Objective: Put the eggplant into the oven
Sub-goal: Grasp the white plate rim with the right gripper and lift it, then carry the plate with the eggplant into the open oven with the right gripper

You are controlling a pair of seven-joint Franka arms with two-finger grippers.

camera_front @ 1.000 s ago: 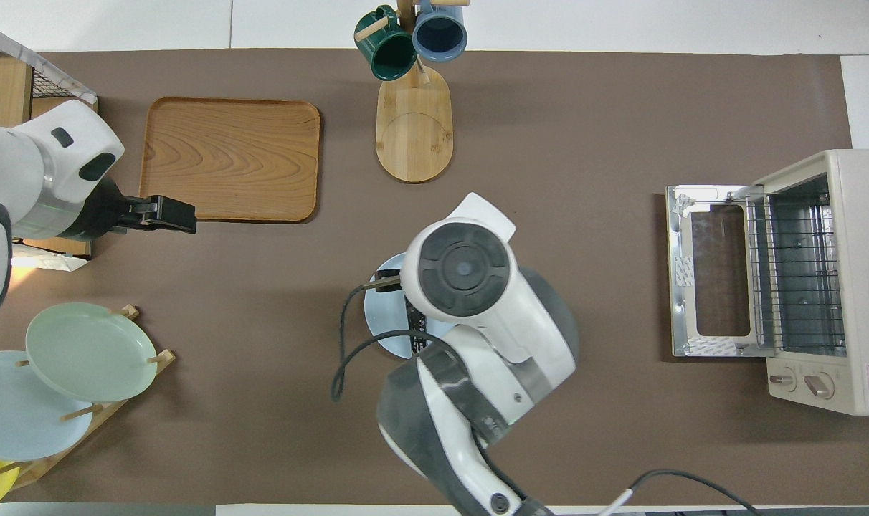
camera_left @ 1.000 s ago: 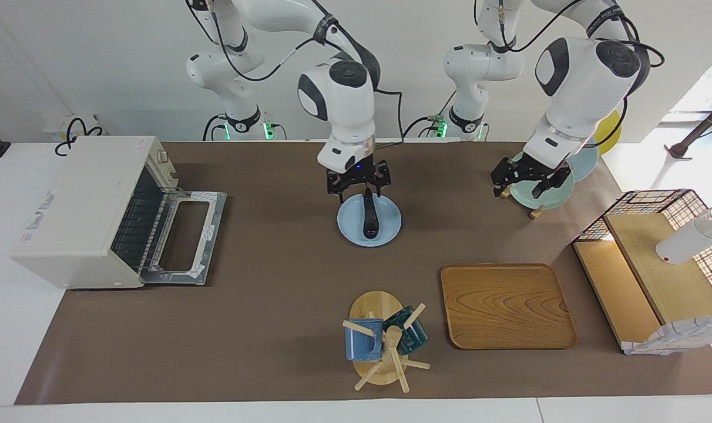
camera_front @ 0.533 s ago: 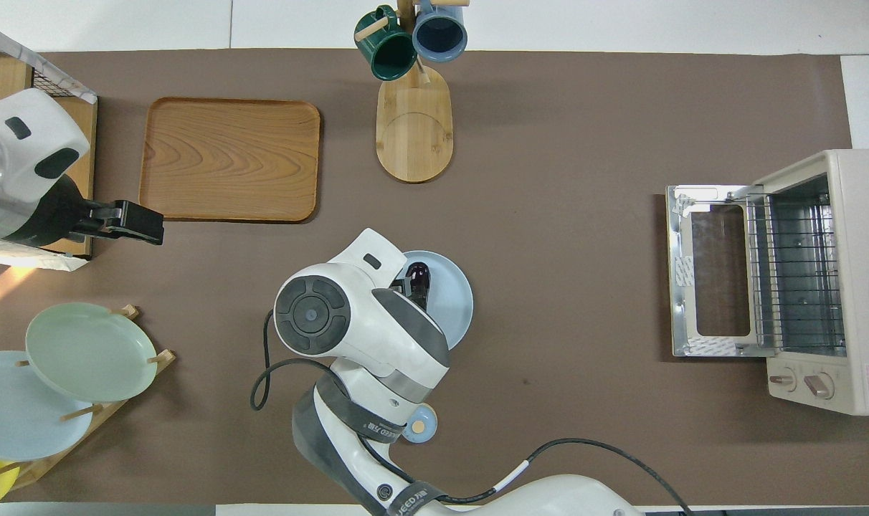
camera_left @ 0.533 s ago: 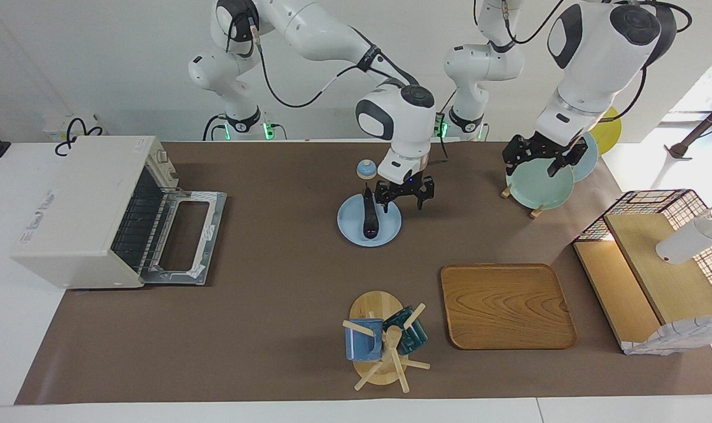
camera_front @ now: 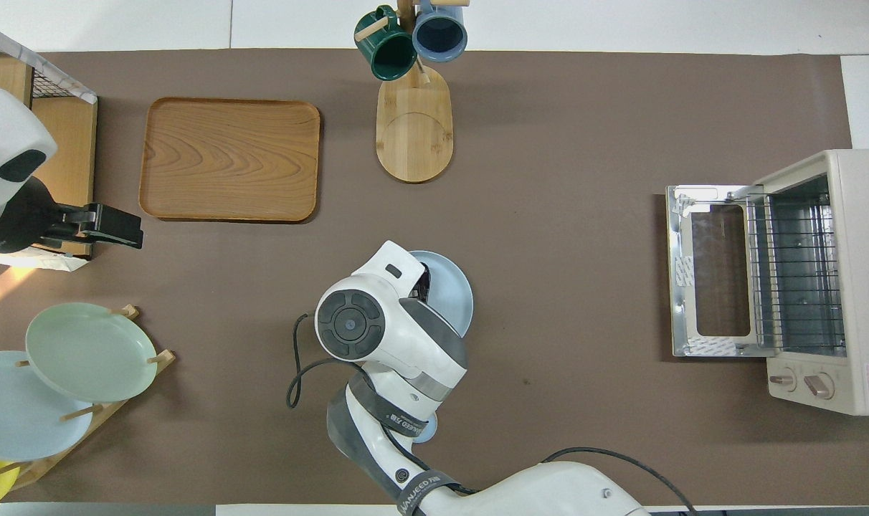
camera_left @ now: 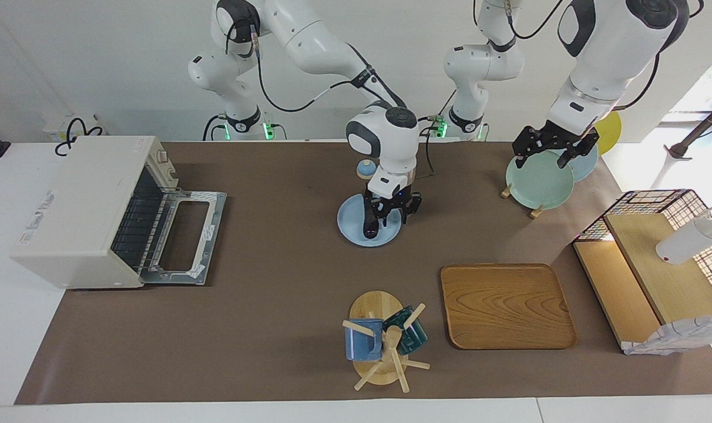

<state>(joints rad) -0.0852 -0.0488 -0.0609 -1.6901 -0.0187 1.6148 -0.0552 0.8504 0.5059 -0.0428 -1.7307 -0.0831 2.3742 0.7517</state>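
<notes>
The right gripper sits low on the pale blue plate, beside the glossy dark purple eggplant, whose long axis runs toward and away from the robots, and I cannot tell whether its fingers are moving, while the left gripper waits open beside the plate rack.

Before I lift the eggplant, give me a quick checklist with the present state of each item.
1. Oven door down, rack exposed: ok.
2. Eggplant lying on the blue plate: ok.
3. Right hand down at the eggplant: ok.
4. Right hand closed firmly on it: not yet.
5. Left hand raised beside the plate rack, open, away from the path: ok.
6. Table between plate and oven free of obstacles: ok.
</notes>
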